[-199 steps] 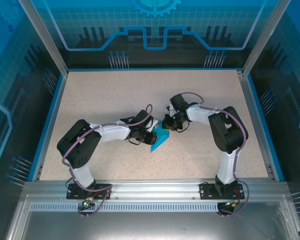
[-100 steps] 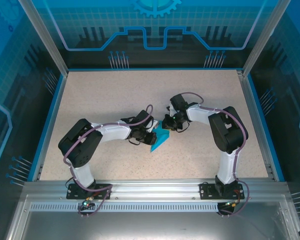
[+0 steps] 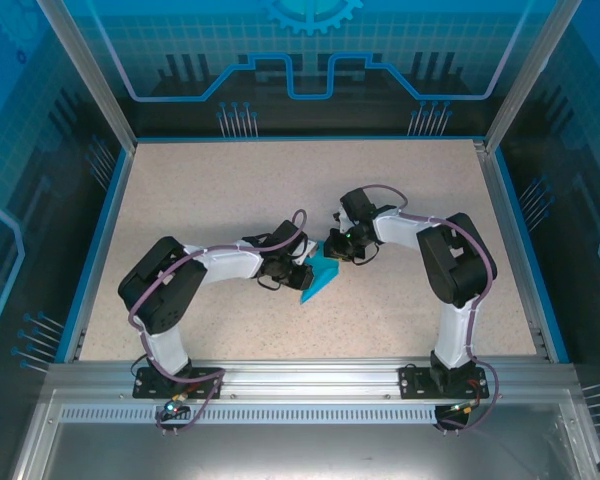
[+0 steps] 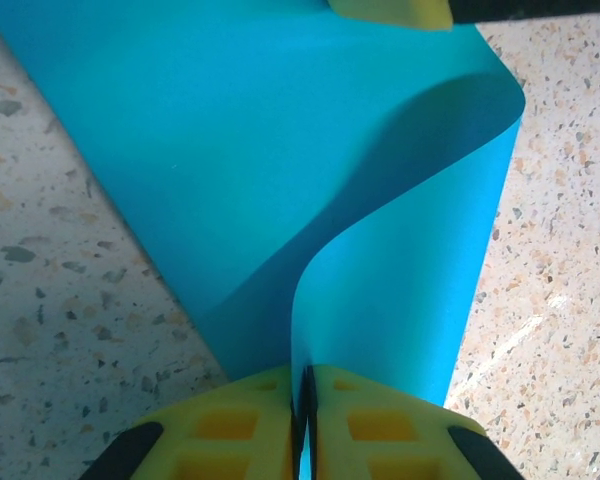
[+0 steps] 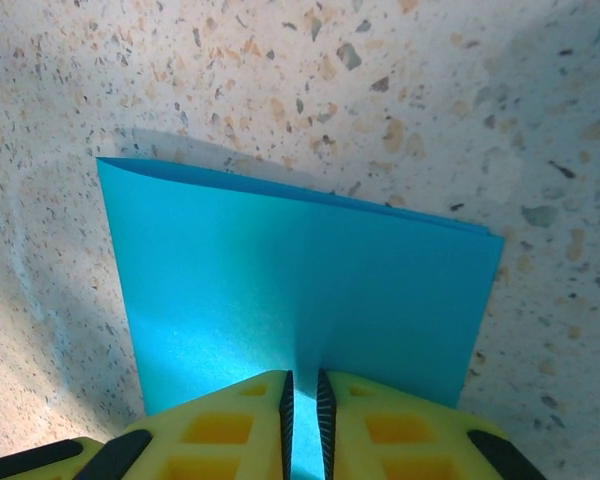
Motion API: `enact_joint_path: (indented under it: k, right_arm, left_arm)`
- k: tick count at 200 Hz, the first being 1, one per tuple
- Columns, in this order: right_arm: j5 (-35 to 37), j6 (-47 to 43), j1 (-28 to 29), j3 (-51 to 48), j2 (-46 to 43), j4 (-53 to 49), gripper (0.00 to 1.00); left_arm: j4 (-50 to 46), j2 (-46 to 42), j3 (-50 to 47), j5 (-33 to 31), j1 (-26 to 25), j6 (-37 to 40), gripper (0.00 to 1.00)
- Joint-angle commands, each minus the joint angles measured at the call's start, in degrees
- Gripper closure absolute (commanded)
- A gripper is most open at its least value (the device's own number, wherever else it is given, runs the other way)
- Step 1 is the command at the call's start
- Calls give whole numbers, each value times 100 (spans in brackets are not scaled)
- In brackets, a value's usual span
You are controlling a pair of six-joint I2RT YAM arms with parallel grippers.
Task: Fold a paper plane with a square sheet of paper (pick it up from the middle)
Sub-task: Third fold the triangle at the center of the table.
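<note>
The square sheet of paper point(image 3: 320, 281) is teal-blue, partly folded, and lies mid-table between both grippers. My left gripper point(image 3: 302, 276) comes in from the left. In the left wrist view its yellow fingers point(image 4: 240, 425) are shut on one edge of the sheet point(image 4: 280, 150), which curls up from the flat layer into the jaws point(image 4: 302, 372). My right gripper point(image 3: 332, 250) is at the sheet's far side. In the right wrist view its jaws point(image 5: 302, 375) stand a narrow slit apart, with the folded sheet point(image 5: 300, 270) running into them.
The speckled tabletop point(image 3: 220, 190) has a blue rim point(image 3: 98, 240) and blue-and-black patterned walls on three sides. A metal rail point(image 3: 300, 378) carries both arm bases at the near edge. The right gripper's yellow fingertip point(image 4: 390, 10) shows at the top of the left wrist view.
The left arm's elbow has crept slightly to the right. The paper and both grippers stay where they were.
</note>
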Motion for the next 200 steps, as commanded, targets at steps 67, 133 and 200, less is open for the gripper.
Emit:
enact_joint_path:
  k: [67,133,200]
  right_arm:
    - [-269,736,-175,-1320,-1857,847,87]
    - [-564,2020,489,-2940,-2219,2811,96]
    - [-452,2317,819,-3088,-2027,3343,96]
  left_arm:
    - [-24,159,-90,55,44,146,87]
    - [28,185,-110,62,42,118,87]
    - [19,170,-144,42,45,122,87]
